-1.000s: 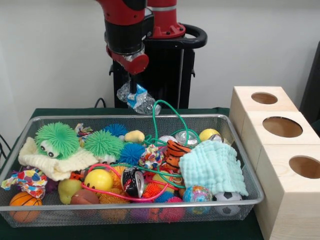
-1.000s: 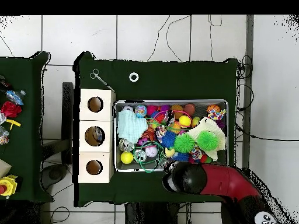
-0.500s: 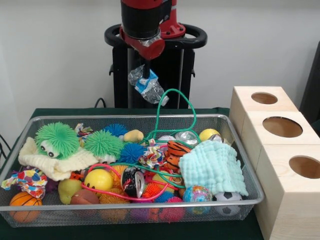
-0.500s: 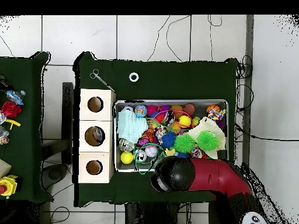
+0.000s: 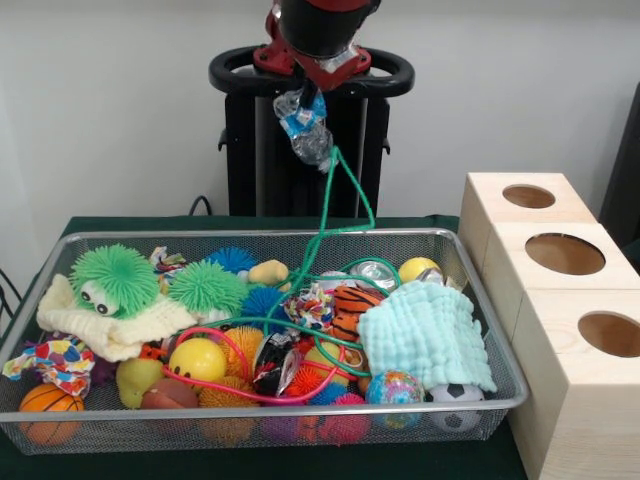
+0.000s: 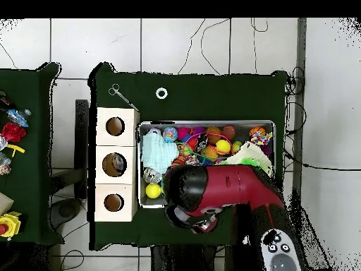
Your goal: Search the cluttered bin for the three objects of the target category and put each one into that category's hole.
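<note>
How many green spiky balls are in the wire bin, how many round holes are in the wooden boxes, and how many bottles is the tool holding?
Green spiky rubber balls in the wire mesh bin: 2
Round holes in the pale wooden boxes: 3
Crumpled clear plastic bottles held by the tool: 1
Total: 6

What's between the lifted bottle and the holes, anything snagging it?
The crushed bottle hangs from the gripper above the bin's far edge. A green cord is hooked on it and trails down into the clutter, so it may drag. Otherwise nothing visible blocks the way to the boxes.
</note>
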